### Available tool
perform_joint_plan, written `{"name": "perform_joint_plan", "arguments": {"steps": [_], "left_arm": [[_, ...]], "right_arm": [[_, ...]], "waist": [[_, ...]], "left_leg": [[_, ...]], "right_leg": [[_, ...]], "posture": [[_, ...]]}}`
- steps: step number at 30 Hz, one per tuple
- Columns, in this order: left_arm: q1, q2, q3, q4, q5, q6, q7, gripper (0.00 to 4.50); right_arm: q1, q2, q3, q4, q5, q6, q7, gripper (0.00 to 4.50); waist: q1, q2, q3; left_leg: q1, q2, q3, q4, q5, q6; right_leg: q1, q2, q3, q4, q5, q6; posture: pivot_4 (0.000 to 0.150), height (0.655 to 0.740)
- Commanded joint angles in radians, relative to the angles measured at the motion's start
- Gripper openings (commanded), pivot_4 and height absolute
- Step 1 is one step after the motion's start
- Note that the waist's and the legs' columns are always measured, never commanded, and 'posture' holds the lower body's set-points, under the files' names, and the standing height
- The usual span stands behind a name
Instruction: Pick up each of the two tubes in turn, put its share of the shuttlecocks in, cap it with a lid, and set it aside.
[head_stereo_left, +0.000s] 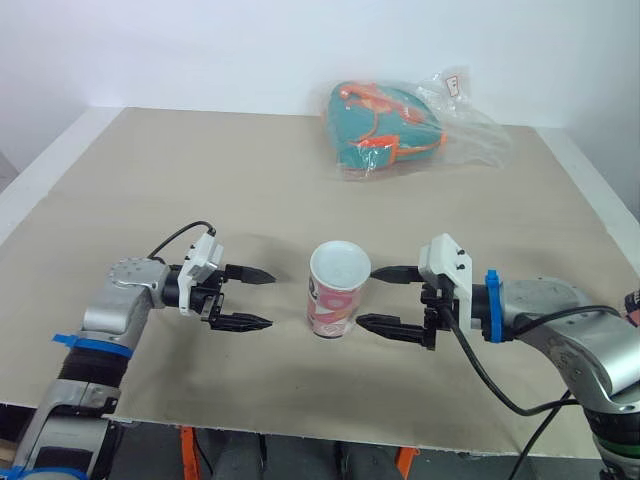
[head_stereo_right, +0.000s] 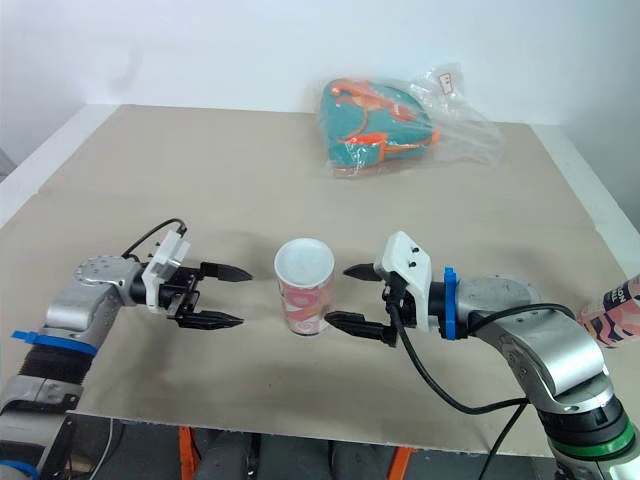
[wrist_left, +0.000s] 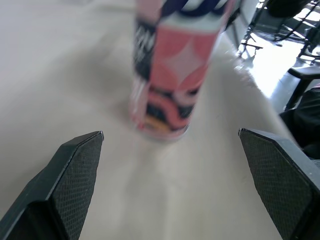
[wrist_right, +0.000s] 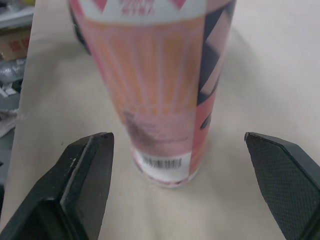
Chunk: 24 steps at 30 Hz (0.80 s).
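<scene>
A pink patterned tube (head_stereo_left: 335, 290) stands upright on the table near its front edge, open at the top and white inside. My left gripper (head_stereo_left: 250, 298) is open just to its left, fingers pointing at it with a small gap between. My right gripper (head_stereo_left: 384, 298) is open on the tube's right, its fingertips (head_stereo_left: 366, 321) close to the tube's side, not closed on it. The tube (wrist_right: 160, 90) looms large between the right gripper's fingers in the right wrist view, and stands a little further off as the tube (wrist_left: 172, 70) in the left wrist view.
A clear plastic bag (head_stereo_left: 405, 125) holding teal and orange items lies at the back of the tan table (head_stereo_left: 200, 180). A second pink patterned object (head_stereo_right: 612, 310) shows at the right edge. The table's front edge (head_stereo_left: 300, 425) runs just below the arms.
</scene>
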<state>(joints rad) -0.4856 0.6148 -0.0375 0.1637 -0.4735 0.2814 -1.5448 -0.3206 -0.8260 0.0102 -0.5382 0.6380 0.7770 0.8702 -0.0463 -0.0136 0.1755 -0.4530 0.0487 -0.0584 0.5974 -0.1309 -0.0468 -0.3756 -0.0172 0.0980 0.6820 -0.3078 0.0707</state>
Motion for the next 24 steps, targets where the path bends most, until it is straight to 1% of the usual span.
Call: {"name": "perform_joint_plan", "arguments": {"steps": [1, 3, 6, 11, 18, 24], "left_arm": [[0.025, 0.043, 0.075, -0.183, -0.108, 0.098, 0.049, 4.5], [0.03, 0.063, 0.097, -0.248, -0.153, 0.152, 0.076, 4.5], [0.032, 0.086, 0.111, -0.286, -0.177, 0.186, 0.1, 4.5], [0.032, 0.111, 0.107, -0.292, -0.171, 0.183, 0.113, 4.5], [0.037, 0.104, 0.07, -0.283, -0.141, 0.146, 0.118, 4.5], [0.008, 0.085, 0.043, -0.27, -0.134, 0.141, 0.128, 4.5]], "right_arm": [[-0.032, 0.026, 0.021, 0.012, -0.009, -0.032, 0.012, 4.48], [-0.044, 0.038, 0.032, 0.025, -0.011, -0.039, 0.019, 4.48], [-0.061, 0.053, 0.047, 0.043, -0.021, -0.048, 0.032, 4.48], [-0.092, 0.081, 0.087, 0.079, -0.042, -0.068, 0.052, 4.48], [-0.121, 0.111, 0.148, 0.117, -0.091, -0.102, 0.08, 4.48], [-0.16, 0.155, 0.204, 0.17, -0.133, -0.137, 0.108, 4.48]], "waist": [[0.0, -0.001, 0.001], [0.0, -0.002, 0.001], [0.0, -0.002, 0.001], [0.0, -0.003, 0.002], [0.0, -0.003, 0.002], [0.0, -0.003, 0.002]], "left_leg": [[0.0, 0.0, 0.0, 0.0, 0.0, 0.0], [0.0, 0.001, 0.0, 0.0, 0.0, 0.0], [0.0, 0.0, 0.0, 0.0, 0.0, 0.0], [0.0, 0.001, 0.0, 0.001, 0.0, 0.0], [0.0, 0.0, 0.0, 0.0, 0.0, 0.0], [0.0, 0.001, 0.0, 0.0, 0.0, 0.0]], "right_leg": [[0.0, 0.0, 0.0, 0.0, 0.0, 0.0], [0.0, 0.0, 0.0, 0.0, 0.0, 0.0], [0.0, 0.0, 0.0, 0.0, 0.0, 0.001], [0.0, 0.0, 0.0, 0.0, 0.0, 0.001], [0.0, 0.0, 0.0, 0.0, 0.0, 0.0], [0.0, 0.0, 0.0, 0.0, 0.0, 0.0]], "posture": [[0.15, 0.74], [0.15, 0.74], [0.15, 0.74], [0.15, 0.74], [0.15, 0.74], [0.15, 0.74]]}}
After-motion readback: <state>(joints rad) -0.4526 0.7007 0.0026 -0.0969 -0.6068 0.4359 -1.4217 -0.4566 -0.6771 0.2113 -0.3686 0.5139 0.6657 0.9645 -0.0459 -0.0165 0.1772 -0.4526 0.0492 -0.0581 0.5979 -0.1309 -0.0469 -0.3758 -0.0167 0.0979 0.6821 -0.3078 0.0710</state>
